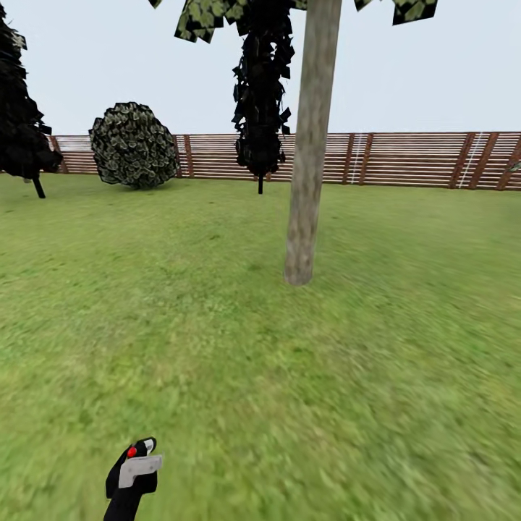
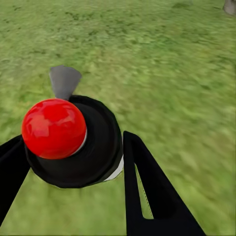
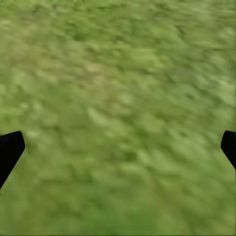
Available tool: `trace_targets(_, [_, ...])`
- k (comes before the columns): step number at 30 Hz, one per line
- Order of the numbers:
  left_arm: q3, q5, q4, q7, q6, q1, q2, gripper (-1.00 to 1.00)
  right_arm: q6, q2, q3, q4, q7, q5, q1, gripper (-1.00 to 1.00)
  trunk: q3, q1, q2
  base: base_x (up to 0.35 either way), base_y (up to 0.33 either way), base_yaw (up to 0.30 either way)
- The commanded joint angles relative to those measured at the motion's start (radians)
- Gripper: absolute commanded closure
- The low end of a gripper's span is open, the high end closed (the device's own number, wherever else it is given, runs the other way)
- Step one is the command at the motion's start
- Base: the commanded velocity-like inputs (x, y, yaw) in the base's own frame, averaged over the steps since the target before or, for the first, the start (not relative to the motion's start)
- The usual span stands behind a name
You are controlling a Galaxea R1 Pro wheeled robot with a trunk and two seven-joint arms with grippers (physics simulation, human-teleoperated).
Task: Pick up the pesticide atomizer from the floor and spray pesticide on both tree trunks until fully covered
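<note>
My left gripper (image 2: pixel 73 162) is clamped on the black pesticide atomizer with a red ball cap and grey trigger (image 2: pixel 73 140), black fingers (image 2: pixel 147 187) on either side of its body; from the head it sits low at seven o'clock (image 1: pixel 134 470). My right gripper (image 3: pixel 118 147) is spread wide, empty, fingertips (image 3: pixel 10 147) at the frame edges over blurred grass.

Left to right across the lawn: a thin-stemmed black tree (image 1: pixel 22 123) at ten o'clock, a rounded mottled shrub (image 1: pixel 134 145) at eleven, a dark columnar tree (image 1: pixel 260 101) near twelve, then the thick grey-brown bare trunk (image 1: pixel 307 159) just right of it, before the brown slatted wooden fence (image 1: pixel 405 159).

Pickup done. No white specks on the trunk; spraying not begun, as I judge it. Trunk well apart from the nozzle. Second tree not seen.
</note>
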Motion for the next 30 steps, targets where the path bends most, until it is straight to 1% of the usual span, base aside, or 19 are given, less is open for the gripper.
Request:
trace_targets(1, [0.000,0.000,0.000,0.000,0.000,0.000,0.000,1.00,0.000,0.000,0.000,0.000,0.000,0.000,0.000,-1.00,0.000,0.000,0.000,0.340,0.000,0.000])
trace_targets(14, [-0.005,0.000,-0.002,-0.001,-0.005,0.000,-0.002,1.00,0.000,0.000,0.000,0.000,0.001,0.000,0.000,-1.00,0.000,0.000,0.000,0.340,0.000,0.000])
trace_targets(21, [-0.001,0.000,-0.051,-0.003,0.004,0.010,0.002,1.00,0.000,-0.001,0.000,0.000,0.000,0.000,0.000,-1.00,0.000,0.000,0.000,0.340,0.000,0.000])
trace_targets(30, [-0.003,0.000,-0.051,-0.003,0.004,0.012,0.000,1.00,0.000,0.000,0.000,0.000,0.000,0.000,0.000,-1.00,0.000,0.000,0.000,0.340,0.000,0.000])
